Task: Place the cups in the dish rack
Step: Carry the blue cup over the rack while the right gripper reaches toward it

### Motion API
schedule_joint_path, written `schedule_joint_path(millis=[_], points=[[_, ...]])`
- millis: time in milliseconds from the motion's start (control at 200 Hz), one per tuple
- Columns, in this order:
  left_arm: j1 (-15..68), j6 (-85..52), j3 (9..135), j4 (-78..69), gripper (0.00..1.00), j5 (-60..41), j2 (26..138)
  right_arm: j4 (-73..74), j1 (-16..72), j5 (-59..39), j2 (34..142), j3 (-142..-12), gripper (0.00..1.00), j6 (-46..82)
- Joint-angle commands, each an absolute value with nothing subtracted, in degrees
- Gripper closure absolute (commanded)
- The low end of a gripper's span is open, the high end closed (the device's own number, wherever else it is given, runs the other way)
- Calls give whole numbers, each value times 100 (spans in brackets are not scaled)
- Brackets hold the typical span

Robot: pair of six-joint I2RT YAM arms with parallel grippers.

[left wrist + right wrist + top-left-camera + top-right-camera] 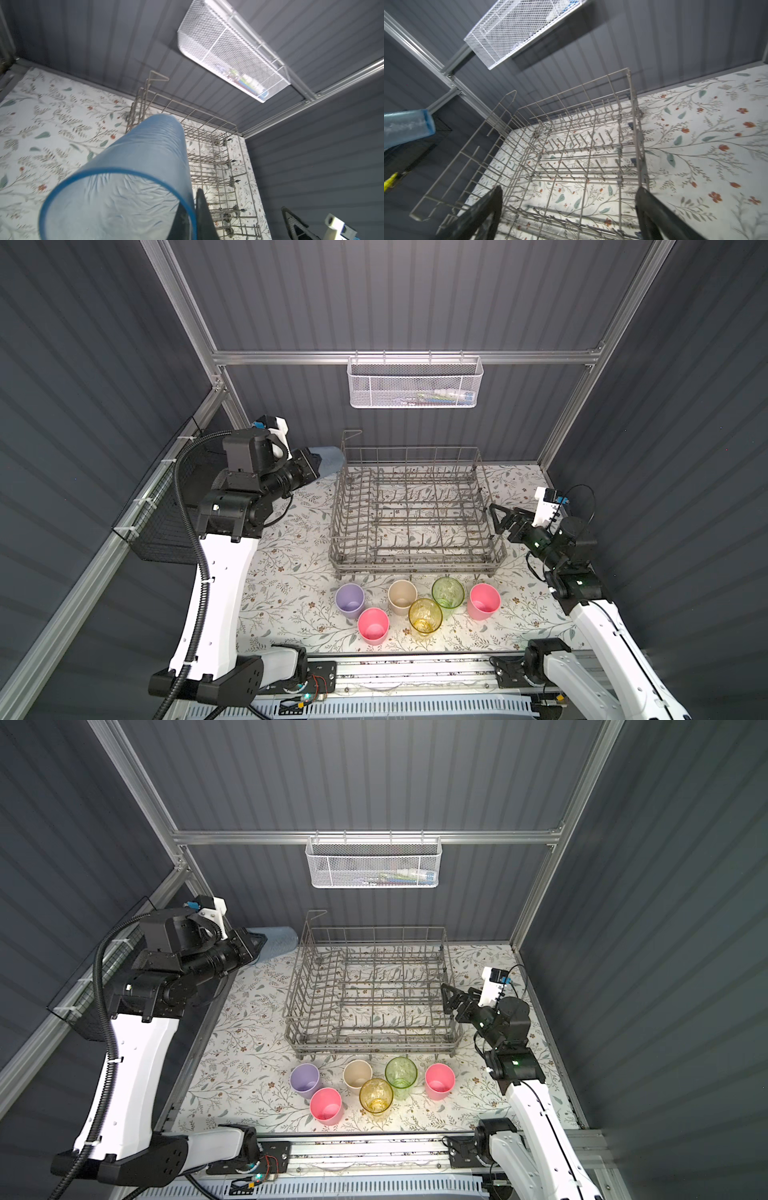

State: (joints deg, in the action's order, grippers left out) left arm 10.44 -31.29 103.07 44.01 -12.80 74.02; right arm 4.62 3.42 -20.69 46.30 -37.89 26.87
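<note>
In both top views we see the left arm folded up at the far left of the table (291, 593), forearm roughly level and wrist turned toward the dish rack (415, 560). The left gripper (316, 463) is clamped on the grey-blue cup (330, 459), which lies on its side in the air, base toward the rack's far left corner and just outside it. The right arm rises from the near right and bends inward, so the right gripper (494, 519) hangs just beside the rack's right wall with its jaws spread wide, released. Six cups stand upright on the table in front of the rack's near wall: the lilac cup (350, 599), the left pink cup (373, 625), the beige cup (402, 596), the amber cup (425, 615), the green cup (447, 592) and the right pink cup (484, 600). From the left wrist we find the grey-blue cup filling the lower view, open rim nearest the camera. One dark finger (204, 214) is pressed outside the rim and a dark shape shows through the wall inside. Beyond the cup's base lie the rack and the white mesh basket (228, 52) on the back wall. From the right wrist we see two dark fingers (483, 212) standing far apart, the rack's tines between them. The held cup shows past the rack's left side, clear of its wires.
</note>
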Motion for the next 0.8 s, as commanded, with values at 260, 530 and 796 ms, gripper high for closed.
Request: schedule_joint_path(millis=[260, 530, 796], points=[[1550, -4183, 9086, 632, 100, -3788, 7875, 1739, 505, -3821, 5453, -4290, 1, 3876], [2372, -4714, 8391, -1103, 100, -4513, 8468, 2461, 696, -4400, 5984, -4642, 1, 4579], [2848, -5080, 7904, -2309, 100, -4940, 8837, 3645, 826, -4791, 6526, -4569, 1, 5483]])
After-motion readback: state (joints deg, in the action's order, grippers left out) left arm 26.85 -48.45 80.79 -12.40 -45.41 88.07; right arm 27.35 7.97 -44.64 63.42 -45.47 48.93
